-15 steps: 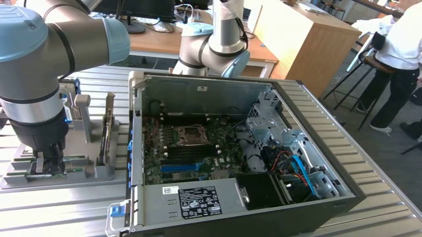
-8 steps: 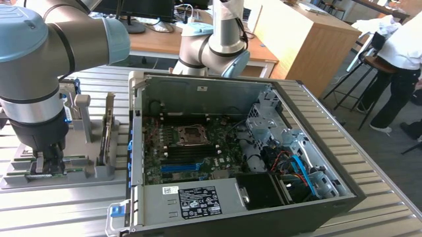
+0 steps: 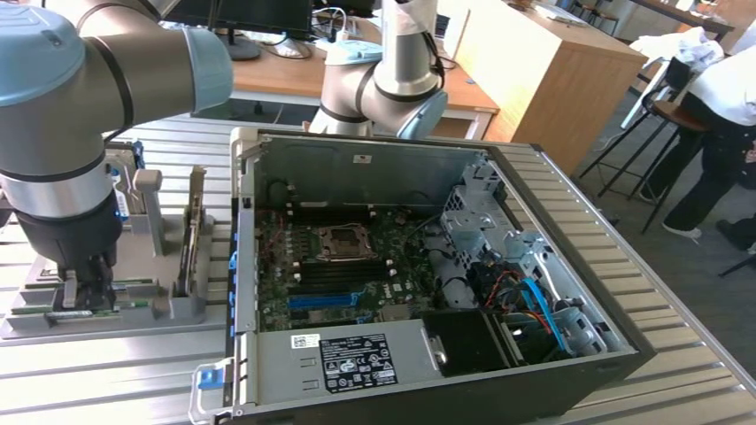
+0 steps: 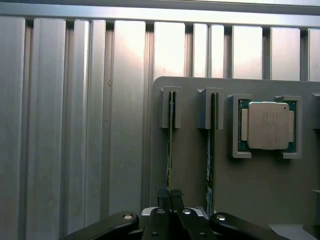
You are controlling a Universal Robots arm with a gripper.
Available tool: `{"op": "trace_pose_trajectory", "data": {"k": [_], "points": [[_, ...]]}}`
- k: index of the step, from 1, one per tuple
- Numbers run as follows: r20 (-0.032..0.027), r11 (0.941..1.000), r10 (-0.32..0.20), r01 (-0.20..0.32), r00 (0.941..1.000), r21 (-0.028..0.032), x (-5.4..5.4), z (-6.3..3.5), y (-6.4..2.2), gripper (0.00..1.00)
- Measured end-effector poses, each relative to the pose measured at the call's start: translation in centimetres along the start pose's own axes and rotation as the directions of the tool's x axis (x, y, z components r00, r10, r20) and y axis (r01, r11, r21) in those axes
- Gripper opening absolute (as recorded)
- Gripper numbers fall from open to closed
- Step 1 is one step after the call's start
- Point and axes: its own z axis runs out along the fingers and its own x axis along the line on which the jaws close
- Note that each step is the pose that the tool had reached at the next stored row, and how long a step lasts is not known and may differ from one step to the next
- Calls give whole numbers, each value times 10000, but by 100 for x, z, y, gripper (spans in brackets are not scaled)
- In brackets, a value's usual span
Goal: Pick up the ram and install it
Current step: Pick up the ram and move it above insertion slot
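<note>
Although clamped shut on the ram (image 4: 170, 140), has not yet lifted it. Shows the gripper (image 4: 170, 193) from the wrist view, black fingertips (image 4: 162, 196) pinched on the top edge of that thin green stick, standing on edge in its slot of the grey holder (image 4: 192, 150). Shows a second stick (image 4: 210, 150) just beside it in the neighbouring slot, and a square silver processor (image 4: 268, 126) further along the same holder. Places the holder, in the exterior view, on the slatted metal table (image 3: 661, 292) at the exterior view's left, beside the open computer case (image 3: 366, 173). Leaves the long memory slots (image 3: 354, 274) on the board inside apparently unfilled. Reads as an early stage: grasp made; lifting, carrying and seating all left to do.
</note>
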Motion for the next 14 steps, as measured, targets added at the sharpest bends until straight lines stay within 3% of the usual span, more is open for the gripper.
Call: {"op": "trace_pose_trajectory", "data": {"k": [14], "points": [[1, 10000, 0, 0, 10000, 1, -9, -376, 12, 11]]}}
